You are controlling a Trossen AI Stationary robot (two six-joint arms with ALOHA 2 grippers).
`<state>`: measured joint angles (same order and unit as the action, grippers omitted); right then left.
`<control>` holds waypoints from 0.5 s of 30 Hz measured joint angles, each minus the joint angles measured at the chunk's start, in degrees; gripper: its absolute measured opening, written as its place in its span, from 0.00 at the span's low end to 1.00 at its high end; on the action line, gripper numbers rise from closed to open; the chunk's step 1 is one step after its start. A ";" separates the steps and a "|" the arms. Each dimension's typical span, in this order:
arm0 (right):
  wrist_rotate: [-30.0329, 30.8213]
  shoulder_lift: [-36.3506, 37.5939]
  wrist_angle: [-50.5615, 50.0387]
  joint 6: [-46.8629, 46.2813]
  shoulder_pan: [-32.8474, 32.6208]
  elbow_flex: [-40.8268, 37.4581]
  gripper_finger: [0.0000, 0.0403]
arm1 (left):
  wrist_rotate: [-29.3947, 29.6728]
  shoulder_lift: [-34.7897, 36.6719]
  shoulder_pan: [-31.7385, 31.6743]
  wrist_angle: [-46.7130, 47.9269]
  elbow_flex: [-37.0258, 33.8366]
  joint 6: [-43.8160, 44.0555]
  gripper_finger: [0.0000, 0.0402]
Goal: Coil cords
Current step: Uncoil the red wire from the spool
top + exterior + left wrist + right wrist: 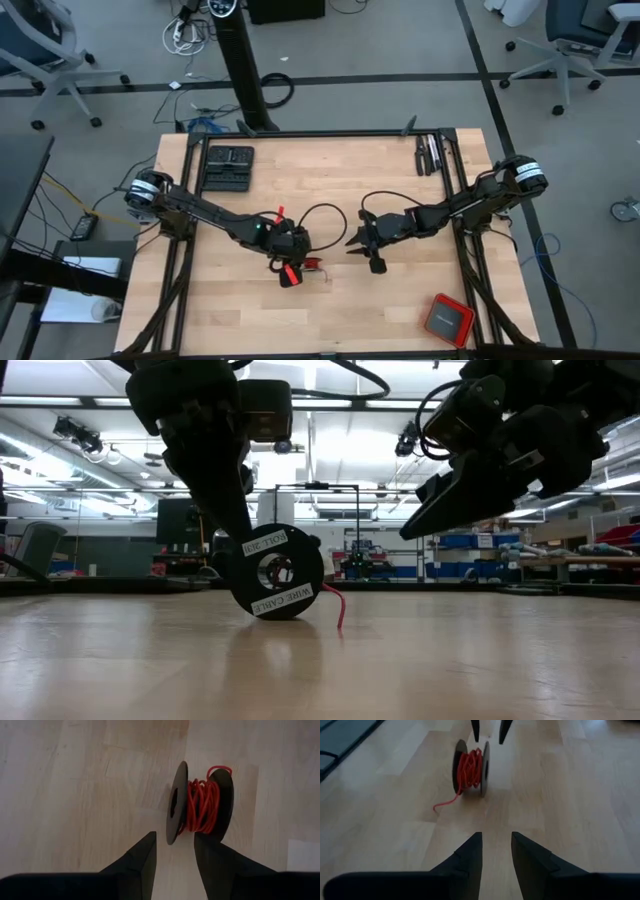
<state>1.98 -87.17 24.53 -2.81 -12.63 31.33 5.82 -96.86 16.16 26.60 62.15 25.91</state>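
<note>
Both sets of jaws stand open, and neither holds anything. Your left gripper (174, 851) hangs just above the spool (200, 802), its fingers straddling the line of one flange, so it looks placed either to pinch that flange or to back off. The spool stands on its edge on the table (400, 200), near the middle and slightly to your left arm's side, which keeps it free to roll. Most of the cord (468, 767) sits wound on the hub in loose, uneven turns. A short tail trails off onto the wood on the side facing your right arm. Your right gripper (496, 851) waits well apart from the spool, raised off the table and pointed at it. From there it has a clear line to the tail. I judge the coiling nearly done: tuck that loose end, and keep the upright spool from rolling as you do.
</note>
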 joint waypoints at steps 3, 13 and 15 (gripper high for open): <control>0.13 -0.03 0.50 0.63 0.54 -0.04 0.25 | 0.00 0.00 0.00 -0.03 0.00 -0.04 0.34; 0.39 -0.03 0.14 -0.09 1.08 -0.06 0.24 | 1.44 0.01 -0.02 -2.02 0.00 -5.46 0.34; 0.41 -0.03 0.18 -1.11 1.08 -0.06 0.24 | 1.43 0.00 0.06 -2.06 0.00 -6.13 0.34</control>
<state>2.39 -87.20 24.71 -3.92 -11.55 31.27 7.26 -96.86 16.22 24.54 62.15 19.78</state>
